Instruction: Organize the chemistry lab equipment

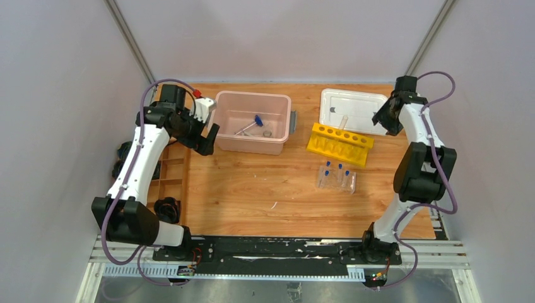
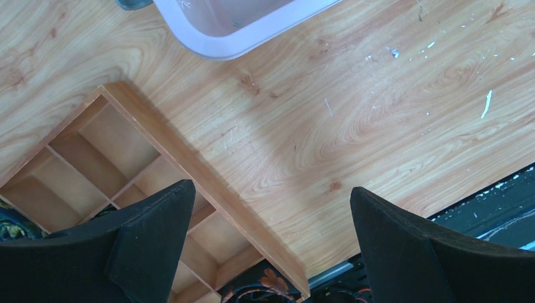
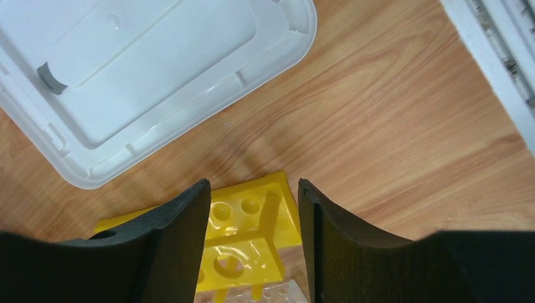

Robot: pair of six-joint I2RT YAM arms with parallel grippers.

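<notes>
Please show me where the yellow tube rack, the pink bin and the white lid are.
yellow tube rack (image 1: 340, 137), top external view, holed top face
pink bin (image 1: 246, 145), top external view, near wall
white lid (image 1: 363, 104), top external view, bare flat panel

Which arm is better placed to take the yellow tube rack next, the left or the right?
Right, most likely. The right gripper hangs open by the end of the yellow rack, which shows between its jaws. The left gripper is on the other side of the pink bin, over the wooden tray.

Robotics lab cell, grey panel walls (image 1: 63, 95), wood-grain surface (image 1: 252, 189), two arms (image 1: 135, 170) on metal rail (image 1: 441, 255), yellow tube rack (image 1: 339, 144)
</notes>
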